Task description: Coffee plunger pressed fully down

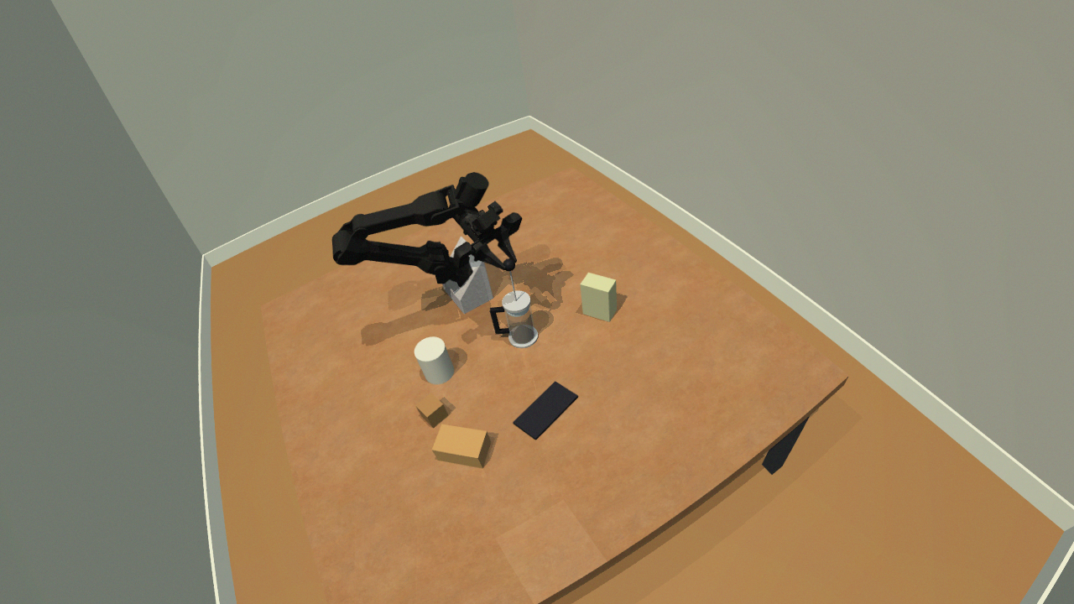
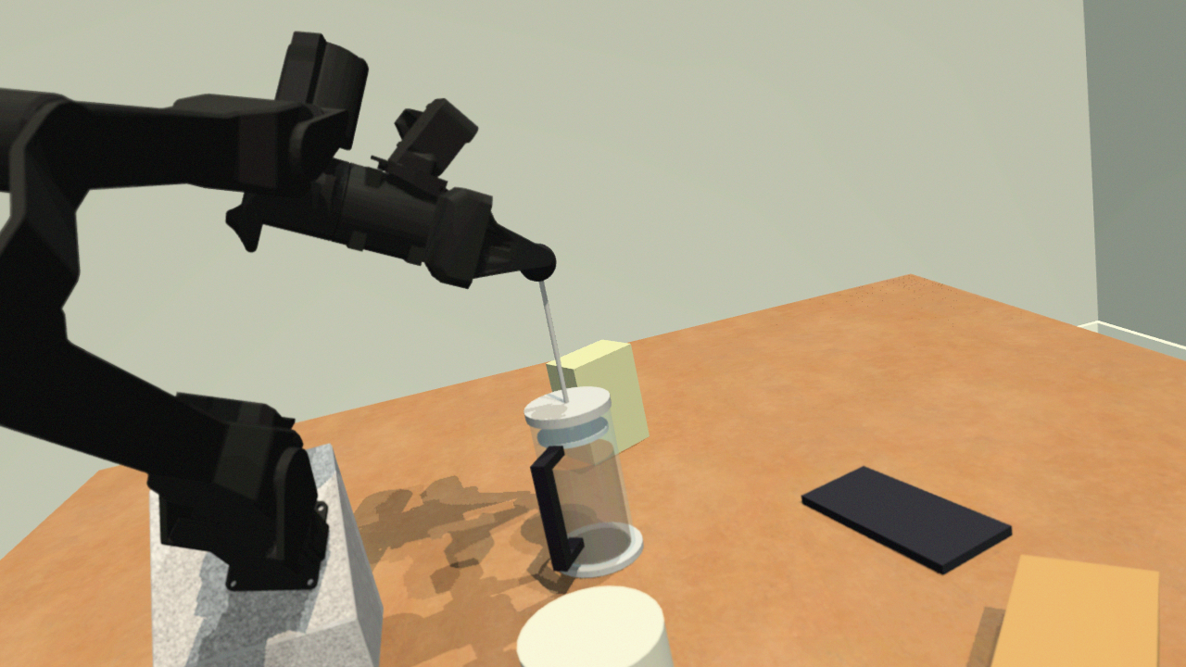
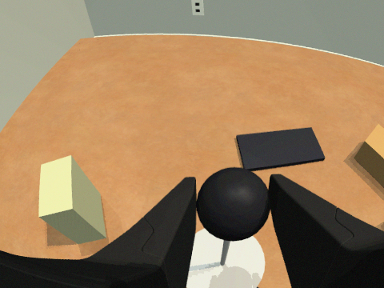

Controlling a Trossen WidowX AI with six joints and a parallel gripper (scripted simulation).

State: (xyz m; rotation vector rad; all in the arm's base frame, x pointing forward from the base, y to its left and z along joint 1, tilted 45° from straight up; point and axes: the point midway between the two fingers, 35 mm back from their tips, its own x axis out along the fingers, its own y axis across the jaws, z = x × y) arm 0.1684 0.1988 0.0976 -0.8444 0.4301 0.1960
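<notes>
The coffee press [image 1: 519, 321] [image 2: 586, 489] stands upright on the table, a clear cylinder with a white lid [image 1: 515, 302] [image 2: 569, 405] [image 3: 248, 260] and a black handle [image 1: 495, 320] [image 2: 550, 509]. Its thin plunger rod [image 2: 553, 340] [image 3: 226, 252] rises well above the lid, and the blue-grey disc [image 2: 573, 432] inside sits just under the lid. The round black knob [image 3: 233, 204] tops the rod. My gripper [image 1: 508, 264] [image 2: 538, 261] [image 3: 233, 186] is shut on the knob, one finger on each side of it in the wrist view.
A pale yellow box [image 1: 598, 298] [image 2: 615, 394] [image 3: 68, 200] stands beyond the press. A white cylinder [image 1: 434, 361] [image 2: 595, 635] stands on the handle side. A flat black slab [image 1: 545, 409] [image 2: 905, 518] [image 3: 280, 149], an orange block [image 1: 460, 445] [image 2: 1078, 613] and a small brown block [image 1: 432, 411] lie farther off.
</notes>
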